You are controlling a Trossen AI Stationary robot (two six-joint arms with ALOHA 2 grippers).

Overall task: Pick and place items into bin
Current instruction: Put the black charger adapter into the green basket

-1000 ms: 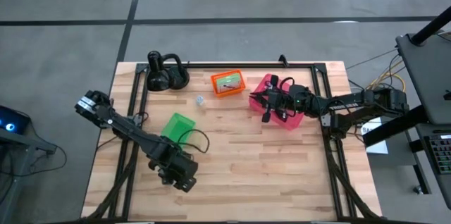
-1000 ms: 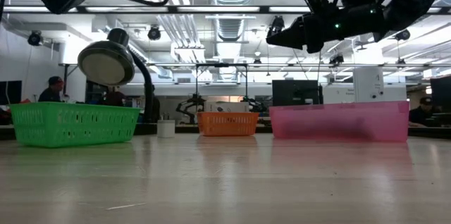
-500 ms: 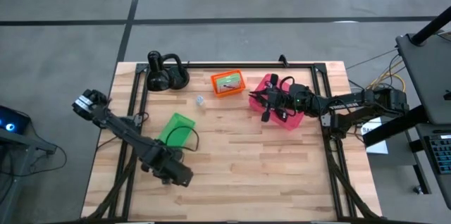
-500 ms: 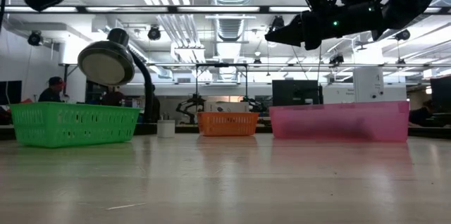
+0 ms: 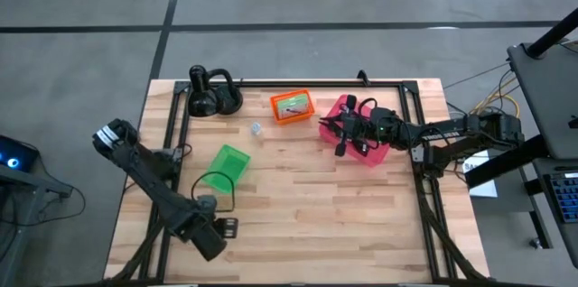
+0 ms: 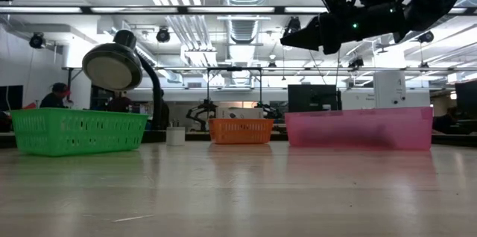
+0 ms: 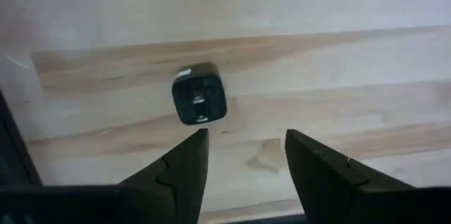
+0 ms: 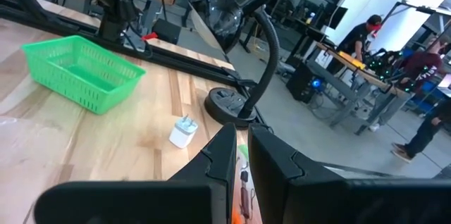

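Note:
A tiny black block with a pale end lies flat on the wooden table; the block is close to the near edge. My left gripper is open and low over the table, its fingertips well above the block without touching it; from above the left gripper hides the block. My right gripper is shut and empty, hovering high over the pink bin. A tiny white piece stands on the table. The orange bin holds a green packet.
A green basket stands in the left middle of the table, a black desk lamp at the far left corner. Black frame rails run along the table's left and right sides. Bare wood lies between the block and the pink bin.
My left gripper has turned at the wrist, and the black block now shows lying on the table in front of its fingers.

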